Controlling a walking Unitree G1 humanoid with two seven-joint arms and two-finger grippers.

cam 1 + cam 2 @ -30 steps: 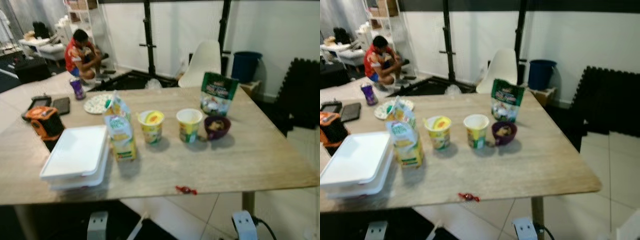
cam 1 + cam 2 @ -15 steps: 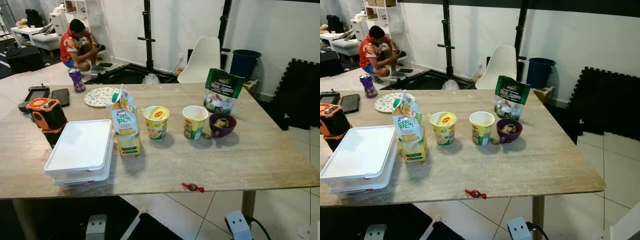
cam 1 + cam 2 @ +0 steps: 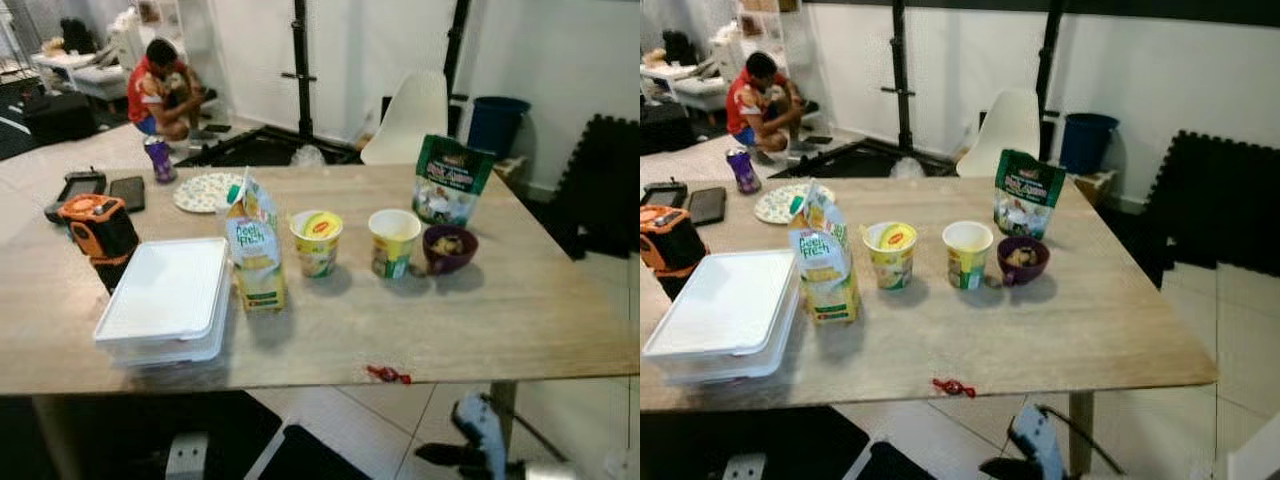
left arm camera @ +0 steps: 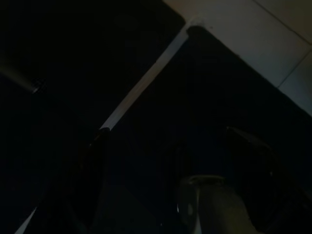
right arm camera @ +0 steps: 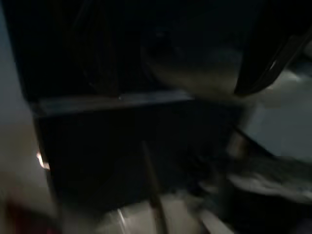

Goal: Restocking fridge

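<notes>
Judging by how everything lies, restocking has not begun: all the goods sit on the long pale wood-grain table (image 3: pixel 520 320), no fridge is to be seen, and nothing is held. Largest is the flat white lidded plastic container (image 3: pixel 167 300) at the robot's left, with the tall yellow-and-green juice carton (image 3: pixel 253 255) standing upright just beside it. To the right stand two yellow instant-noodle cups, one with its foil lid on (image 3: pixel 316 242) and one open-topped (image 3: pixel 394 241), then a small dark purple bowl (image 3: pixel 449 248) with food in it, and behind that an upright green snack pouch (image 3: pixel 446 180). A small red wrapped sweet (image 3: pixel 387 375) lies alone near the front edge. Both arms hang low below the table: the right gripper (image 3: pixel 478 452) is a blur, the left gripper's wrist view is nearly black, and I cannot tell how either pair of jaws stands. Every item remains to be picked up and carried.
</notes>
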